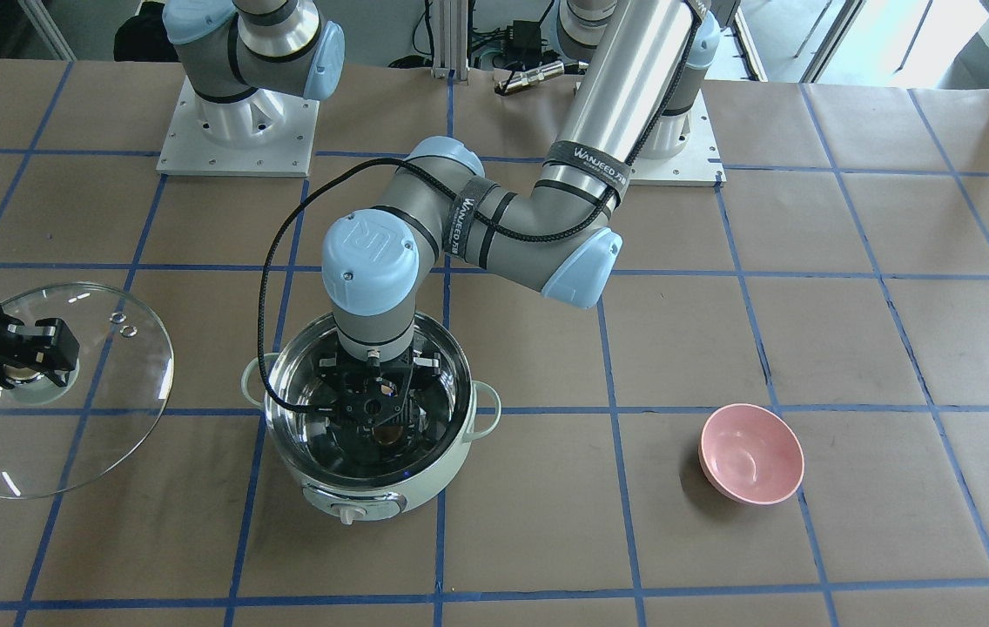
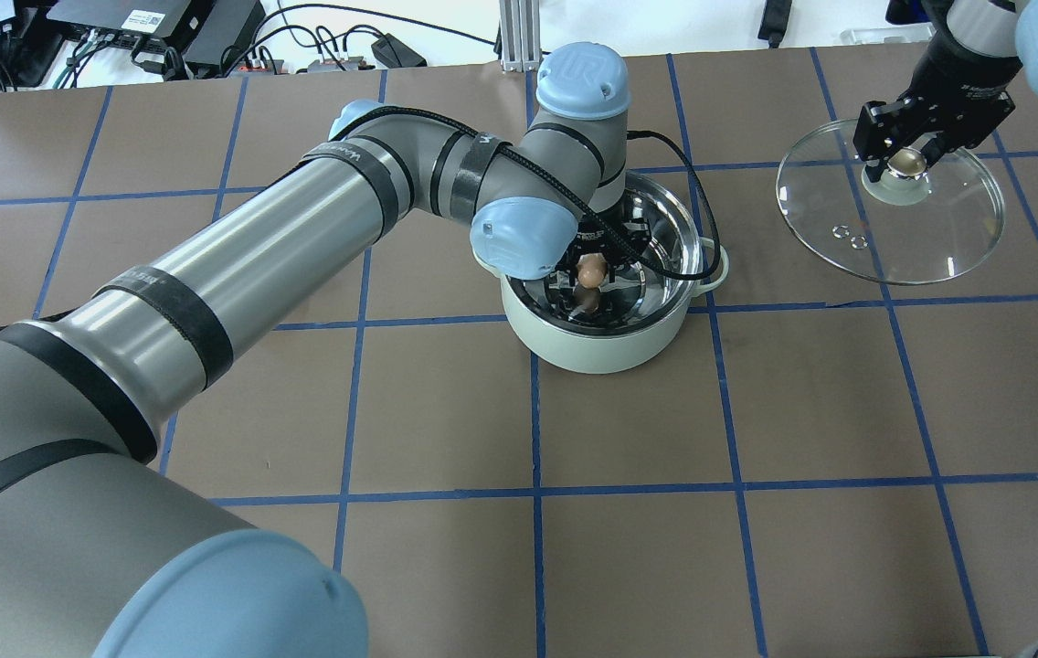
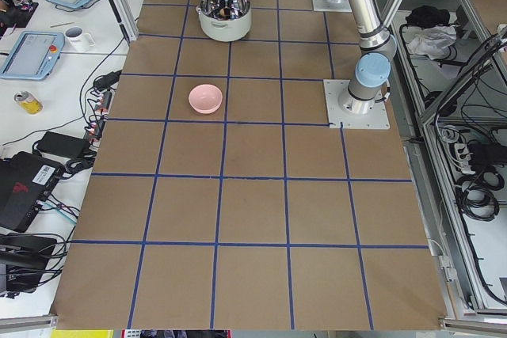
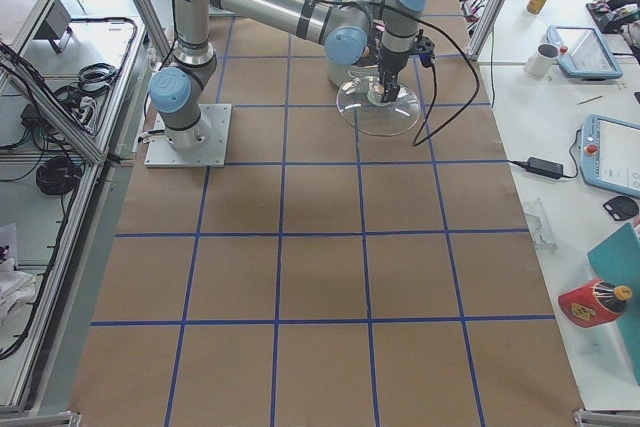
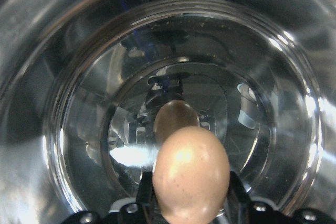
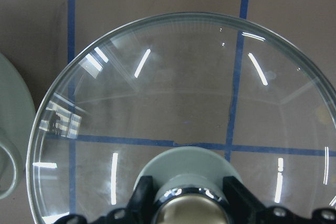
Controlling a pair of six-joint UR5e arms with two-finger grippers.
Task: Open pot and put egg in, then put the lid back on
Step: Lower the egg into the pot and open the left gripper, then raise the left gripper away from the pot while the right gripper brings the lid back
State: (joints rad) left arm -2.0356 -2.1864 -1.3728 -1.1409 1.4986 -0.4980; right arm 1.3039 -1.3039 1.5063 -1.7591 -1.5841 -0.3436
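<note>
The mint-green pot (image 2: pixel 606 352) stands open near the table's middle, also in the front view (image 1: pixel 373 488). My left gripper (image 2: pixel 590 279) reaches down inside it, shut on the tan-brown egg (image 2: pixel 590 270). In the left wrist view the egg (image 5: pixel 190 174) sits between the fingers (image 5: pixel 236 198) just above the steel bottom, which mirrors it. My right gripper (image 2: pixel 905 160) is shut on the gold knob (image 6: pixel 191 211) of the glass lid (image 2: pixel 930 228), held to the pot's right. The lid (image 1: pixel 68 435) is at the front view's left.
An empty pink bowl (image 1: pixel 751 453) sits on the brown paper on the robot's left of the pot, also in the exterior left view (image 3: pixel 205 98). Blue tape lines grid the table. The arms' base plates (image 1: pixel 238 131) stand at the robot's edge.
</note>
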